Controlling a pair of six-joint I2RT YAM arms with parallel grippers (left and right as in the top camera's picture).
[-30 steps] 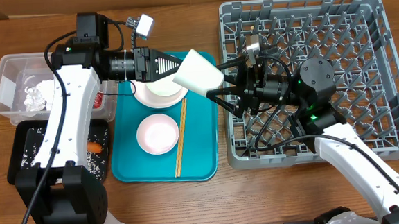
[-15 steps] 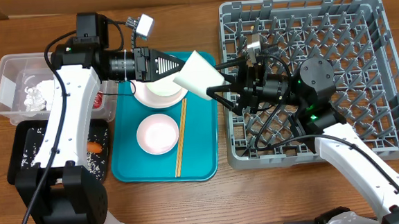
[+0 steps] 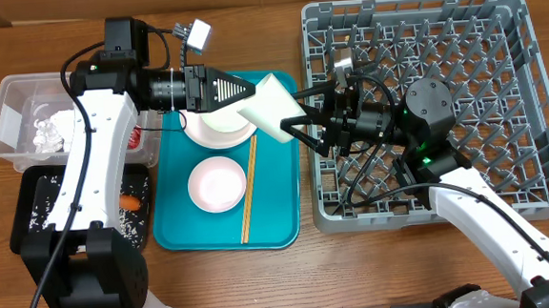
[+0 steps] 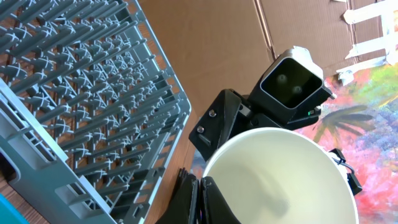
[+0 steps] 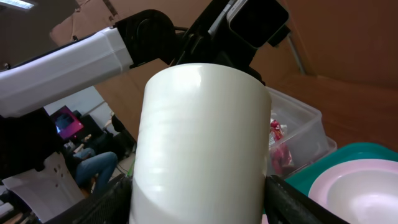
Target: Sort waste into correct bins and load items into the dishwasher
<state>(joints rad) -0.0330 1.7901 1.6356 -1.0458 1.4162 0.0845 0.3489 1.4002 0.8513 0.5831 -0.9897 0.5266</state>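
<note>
The left claw [image 3: 250,93] grips a tilted white cup [image 3: 274,108] over the right edge of the teal tray [image 3: 179,231]. The right claw [image 3: 294,113], reaching from over the grey rack [image 3: 528,91], flanks the cup's far end with spread fingers; contact is unclear.

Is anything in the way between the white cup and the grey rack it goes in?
Nothing visible blocks it. The cup, held by the left hand, sits between the fingers of the right hand, and the rack lies right behind that hand.
</note>
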